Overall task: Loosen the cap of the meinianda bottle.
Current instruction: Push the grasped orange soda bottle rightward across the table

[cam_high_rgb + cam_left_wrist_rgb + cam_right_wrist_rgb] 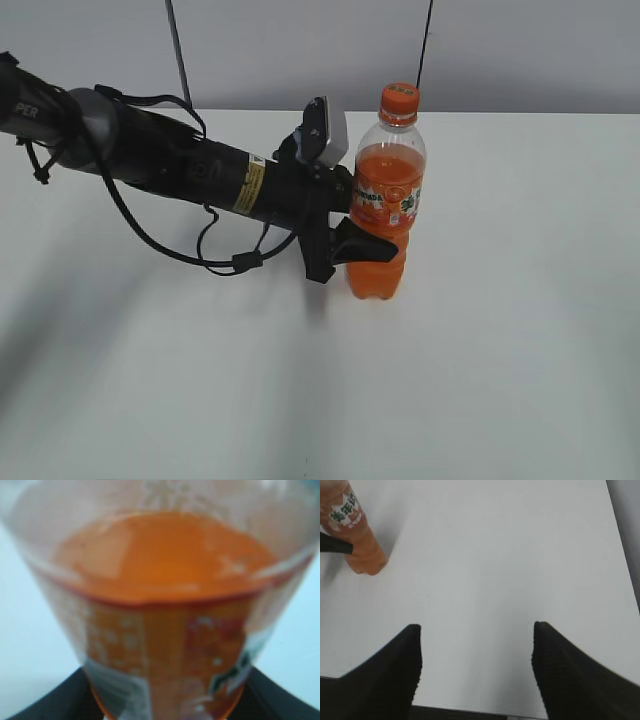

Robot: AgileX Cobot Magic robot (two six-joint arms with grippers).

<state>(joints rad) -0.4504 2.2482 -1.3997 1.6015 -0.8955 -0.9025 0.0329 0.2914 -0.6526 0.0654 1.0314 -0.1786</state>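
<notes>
Orange-capped meinianda bottle (387, 205) stands upright on the white table (520, 300), clamped by the left gripper (365, 243); right gripper (476, 652) gapes empty

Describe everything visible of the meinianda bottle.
The meinianda bottle is a tall clear plastic bottle standing upright on the white table, filled with orange liquid up to its shoulder. An orange, green and white label band wraps its middle, above a ribbed lower body. The small orange cap sits on the neck. The left tool is closed around its body at and just below the label. The right tool is open, apart from it.
</notes>
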